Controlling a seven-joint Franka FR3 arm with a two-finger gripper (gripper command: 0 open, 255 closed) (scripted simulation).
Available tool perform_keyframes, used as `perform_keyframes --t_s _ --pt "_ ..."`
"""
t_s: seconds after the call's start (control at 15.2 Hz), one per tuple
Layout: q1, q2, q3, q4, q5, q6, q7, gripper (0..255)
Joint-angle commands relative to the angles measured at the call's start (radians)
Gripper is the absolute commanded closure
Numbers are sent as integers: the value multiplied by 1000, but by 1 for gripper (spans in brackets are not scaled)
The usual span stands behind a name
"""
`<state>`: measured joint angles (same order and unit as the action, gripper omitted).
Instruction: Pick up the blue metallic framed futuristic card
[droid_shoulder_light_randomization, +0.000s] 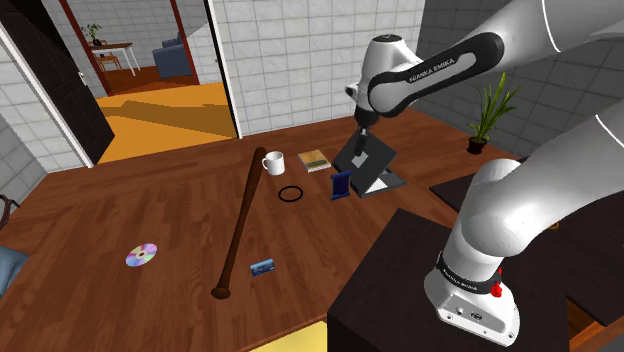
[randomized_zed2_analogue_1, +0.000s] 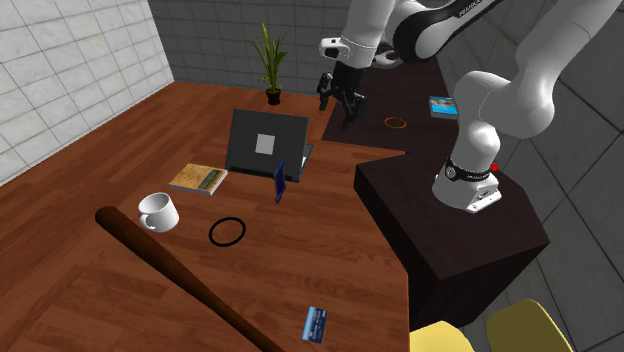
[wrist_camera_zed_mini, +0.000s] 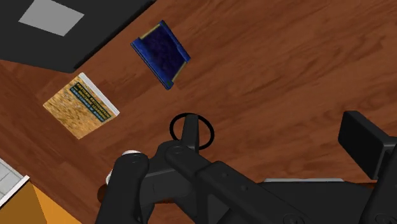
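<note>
The dark blue card with a thin metallic frame stands tilted on the wooden floor, just in front of an open black laptop. The second exterior view shows the card edge-on, and the wrist view shows its face. My black gripper hangs in the air well above the area around the card. In the second exterior view the gripper has its fingers apart and nothing between them. One finger stands off to the side in the wrist view.
Near the card lie a black ring, a white mug and a yellow book. A long brown bat, a small light blue card and a CD lie farther off. The dark stand borders the floor.
</note>
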<state>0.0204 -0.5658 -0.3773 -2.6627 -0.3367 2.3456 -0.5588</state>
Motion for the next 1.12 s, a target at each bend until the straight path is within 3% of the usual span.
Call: perform_keyframes --t_s 0.0,0.33,0.53,0.66,0.79,0.92,1.06 --pt "9 64 -45 -6 -15 84 -63 0" --pt "72 276 -174 23 15 294 -248 0" --pt "145 423 -263 60 126 413 -417 0" --pt "203 533 -313 93 287 481 -591 0" --pt "215 651 -302 140 532 528 -828 0" --pt "138 756 -205 202 743 553 -1041 0" --pt "32 846 -91 268 872 572 -1195 0"
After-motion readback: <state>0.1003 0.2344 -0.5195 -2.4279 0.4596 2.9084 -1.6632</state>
